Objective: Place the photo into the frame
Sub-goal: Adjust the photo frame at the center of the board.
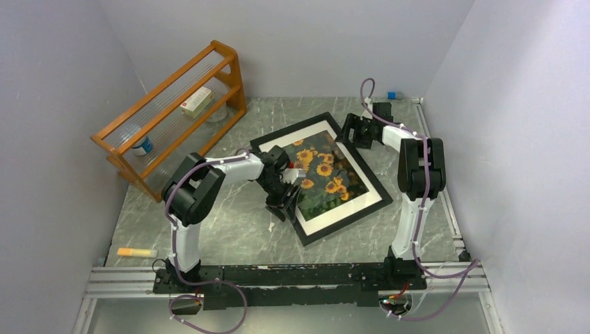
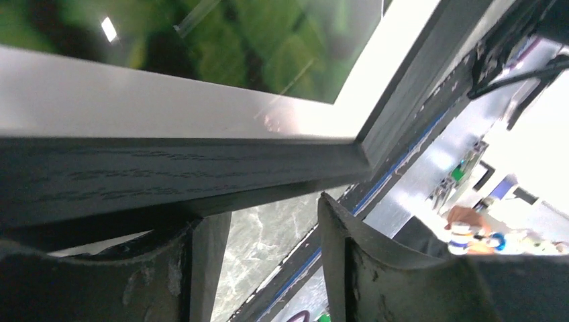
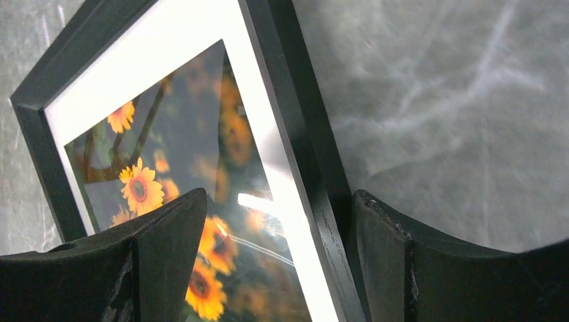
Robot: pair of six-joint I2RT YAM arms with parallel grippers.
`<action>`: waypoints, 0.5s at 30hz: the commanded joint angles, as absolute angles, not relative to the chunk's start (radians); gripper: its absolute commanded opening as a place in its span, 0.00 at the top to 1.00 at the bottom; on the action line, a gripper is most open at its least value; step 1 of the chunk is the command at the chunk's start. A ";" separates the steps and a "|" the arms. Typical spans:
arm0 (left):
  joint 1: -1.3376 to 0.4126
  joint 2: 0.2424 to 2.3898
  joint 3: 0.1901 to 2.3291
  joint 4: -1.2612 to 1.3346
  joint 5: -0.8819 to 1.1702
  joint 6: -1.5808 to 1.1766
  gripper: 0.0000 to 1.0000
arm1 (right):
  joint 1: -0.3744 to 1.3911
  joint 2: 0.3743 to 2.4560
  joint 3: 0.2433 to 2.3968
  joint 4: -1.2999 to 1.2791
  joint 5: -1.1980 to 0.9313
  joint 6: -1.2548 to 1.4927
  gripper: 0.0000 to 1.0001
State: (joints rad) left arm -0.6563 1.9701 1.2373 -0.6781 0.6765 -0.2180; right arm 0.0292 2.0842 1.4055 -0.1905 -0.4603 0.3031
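Note:
The frame [image 1: 348, 221] lies flat on the marble table, with a black border, a white mat and the sunflower photo [image 1: 321, 174] under its glass. My left gripper [image 1: 284, 202] is open at the frame's near-left edge. In the left wrist view the black border [image 2: 168, 168] runs just above my open fingers [image 2: 349, 261], with the photo [image 2: 235, 40] beyond it. My right gripper [image 1: 350, 131] is at the far right corner. In the right wrist view it is open and straddles the black border [image 3: 302, 134], one finger [image 3: 161, 235] over the photo [image 3: 194, 134], the other outside the frame.
An orange wooden rack [image 1: 174, 104] stands at the back left and holds a white box [image 1: 196, 101] and a small tub [image 1: 142, 146]. An orange tube [image 1: 136, 252] lies near the front left. Grey walls close in on three sides.

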 commanded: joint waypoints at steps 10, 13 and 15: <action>-0.690 1.841 1.395 -0.861 0.433 0.048 0.20 | 0.106 1.885 1.491 -0.303 -0.075 0.488 0.14; -0.652 1.824 1.496 -0.891 0.389 0.069 0.19 | 0.103 1.740 1.403 -0.372 0.091 0.600 0.14; -0.618 1.838 1.568 -0.885 0.342 0.063 0.19 | 0.101 1.648 1.322 -0.418 0.142 0.667 0.13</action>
